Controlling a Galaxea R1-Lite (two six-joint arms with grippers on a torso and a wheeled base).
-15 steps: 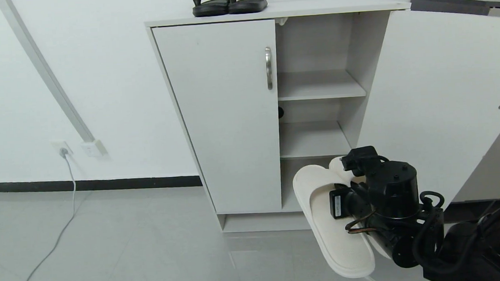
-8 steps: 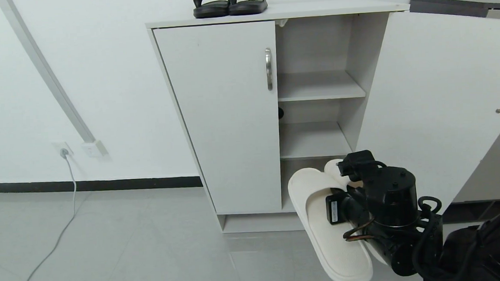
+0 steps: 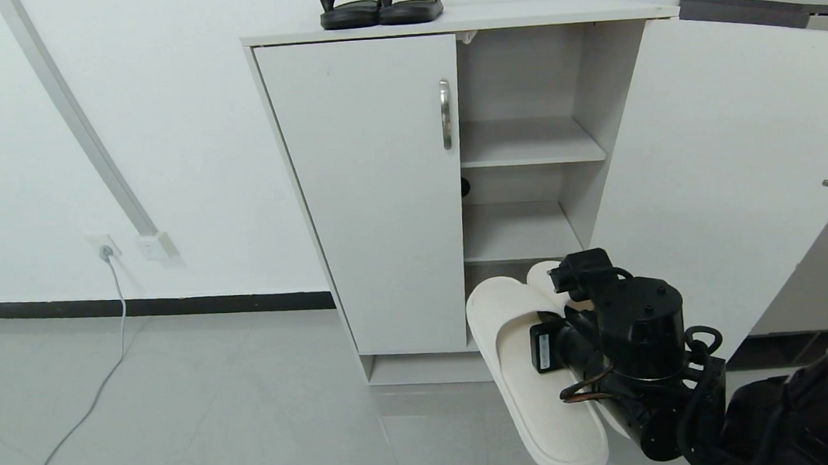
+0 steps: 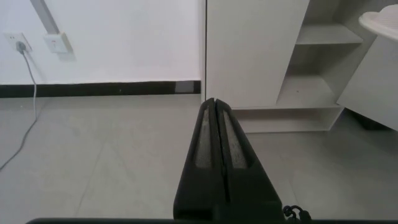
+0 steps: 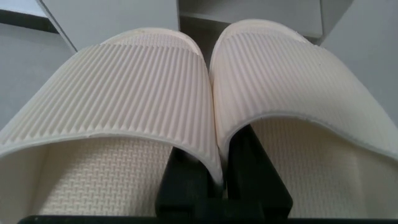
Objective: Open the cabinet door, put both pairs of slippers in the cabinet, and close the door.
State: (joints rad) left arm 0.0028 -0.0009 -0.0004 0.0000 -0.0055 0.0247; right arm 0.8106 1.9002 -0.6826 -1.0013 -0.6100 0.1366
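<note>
Open cabinet (image 3: 365, 192), black slippers (image 3: 380, 1) atop; right jaws grasp white slippers (image 3: 531, 376), left jaws clenched.

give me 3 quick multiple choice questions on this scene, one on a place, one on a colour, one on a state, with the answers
1. Where do the black slippers sit?
A. on the floor
B. on the cabinet top
C. on a shelf inside

2. What colour are the held slippers in the right tool?
A. white
B. blue
C. red

3. How does the cabinet's right door stand?
A. shut
B. swung open
C. taken off

Answers:
1 B, they rest side by side on top, above the shut left door.
2 A, their ribbed straps and soles are white.
3 B, the shelves show beside it.
</note>
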